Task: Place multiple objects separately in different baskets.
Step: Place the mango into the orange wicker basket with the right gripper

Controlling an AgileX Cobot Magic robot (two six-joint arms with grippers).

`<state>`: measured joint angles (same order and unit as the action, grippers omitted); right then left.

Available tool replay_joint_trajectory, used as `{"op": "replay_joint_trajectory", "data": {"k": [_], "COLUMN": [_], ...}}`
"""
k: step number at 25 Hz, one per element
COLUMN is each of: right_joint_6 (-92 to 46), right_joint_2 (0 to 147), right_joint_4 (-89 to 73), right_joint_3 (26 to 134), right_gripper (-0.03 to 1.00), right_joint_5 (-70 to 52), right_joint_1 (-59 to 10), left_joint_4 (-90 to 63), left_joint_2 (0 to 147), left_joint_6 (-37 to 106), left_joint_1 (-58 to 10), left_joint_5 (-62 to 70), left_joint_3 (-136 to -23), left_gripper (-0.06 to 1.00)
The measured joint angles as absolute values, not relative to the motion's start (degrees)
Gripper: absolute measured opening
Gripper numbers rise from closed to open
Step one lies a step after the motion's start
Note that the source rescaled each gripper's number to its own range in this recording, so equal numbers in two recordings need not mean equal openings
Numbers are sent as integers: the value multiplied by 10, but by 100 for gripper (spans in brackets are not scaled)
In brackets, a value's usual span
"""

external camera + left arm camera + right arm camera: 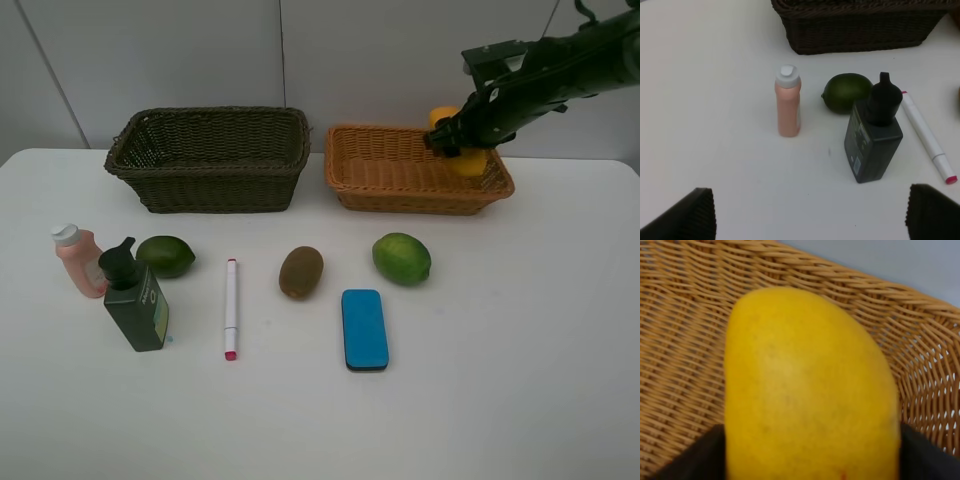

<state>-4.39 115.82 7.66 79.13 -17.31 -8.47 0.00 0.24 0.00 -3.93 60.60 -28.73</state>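
Right gripper (457, 140): is gripping the yellow mango (810, 390); its dark fingers (690, 455) are pressing against both sides of the fruit with no gap showing.
Yellow mango position: is sitting inside the light orange-tan basket (410, 200), toward its 2 o'clock corner; whether it is resting on the weave cannot be told.
Left gripper (812, 215): is standing wide, holding nothing, and is looking down on the table's left group.
Dark olive-brown basket (215, 190): is sitting at 9 o'clock of the light basket, just beside it.
Brown kiwi (301, 271): is lying near the table centre.
Green round fruits: 1 (402, 257) is lying at 3 o'clock of the kiwi; 1 (165, 256) is lying at 9 o'clock, beyond the marker.
White marker (231, 308): is lying at 8 o'clock of the kiwi, pink tip pointing to 6 o'clock.
Blue eraser block (365, 328): is lying at 5 o'clock of the kiwi.
Pink bottle (788, 102): is standing upright at 9 o'clock of the left fruit.
Dark green pump bottle (873, 140): is standing at 7 o'clock of the left fruit.
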Motion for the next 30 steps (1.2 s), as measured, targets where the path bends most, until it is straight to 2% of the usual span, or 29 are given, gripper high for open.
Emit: {"op": "replay_joint_trajectory", "data": {"k": [1, 2, 5, 30], "right_joint_6": [-44, -44, -44, -32], "right_joint_2": [1158, 1158, 1158, 1158], "right_joint_4": [77, 76, 76, 75], "right_joint_3": [791, 791, 791, 791], "right_gripper": [75, 83, 94, 96], "right_joint_5": [-173, -173, -176, -206], "right_joint_1": [-85, -85, -85, -89], "left_joint_4": [0, 0, 0, 0], "left_joint_2": [2, 2, 2, 2], "left_joint_6": [0, 0, 0, 0], "left_joint_1": [-39, -39, -39, -39], "left_joint_5": [606, 606, 606, 606], "left_joint_3": [-287, -287, -287, -287], "left_gripper": [100, 100, 100, 100]}}
